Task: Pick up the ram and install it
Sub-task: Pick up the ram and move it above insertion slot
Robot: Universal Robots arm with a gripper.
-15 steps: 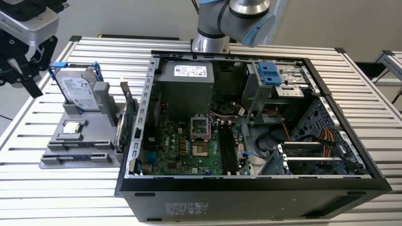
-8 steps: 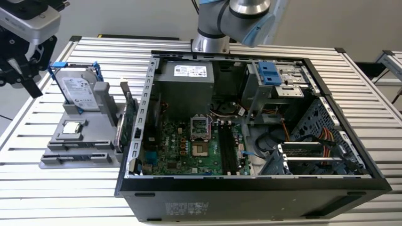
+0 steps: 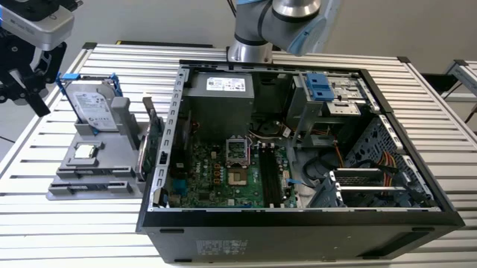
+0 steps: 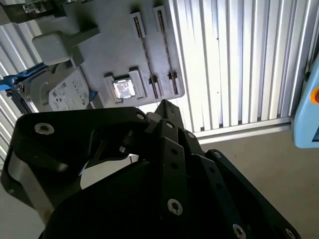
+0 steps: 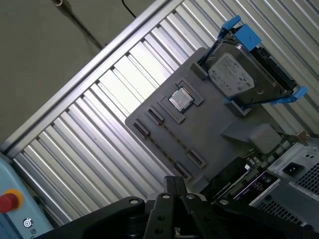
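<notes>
Fixture tray [image 3: 75,192]: sitting on the ribbed table [image 3: 44,234] at nine o'clock in the exterior view. It is carrying a hard drive [image 3: 93,109] propped in a blue caddy [image 3: 67,75], a square silver processor chip [image 3: 87,149] in its pocket, and a green expansion card [image 3: 153,139] standing on edge along the side nearest the case.
Narrow slots [image 5: 154,116] [image 4: 144,50]: showing as two thin lines across the tray in both wrist views. I cannot tell whether a stick is standing in them.
Computer case [image 3: 261,240]: lying open at three o'clock of the tray. It is holding a green motherboard [image 3: 216,178], a grey power supply [image 3: 220,95] at the board's twelve o'clock, and long dark memory sockets [image 3: 272,178] at its three o'clock.
Ram: I cannot tell where it is lying or how it is looking.
Gripper [image 3: 24,103]: hanging at ten o'clock in the exterior view, just beside the caddy, with its fingers closed together and gripping nothing.
Ram to gripper: cannot tell.
</notes>
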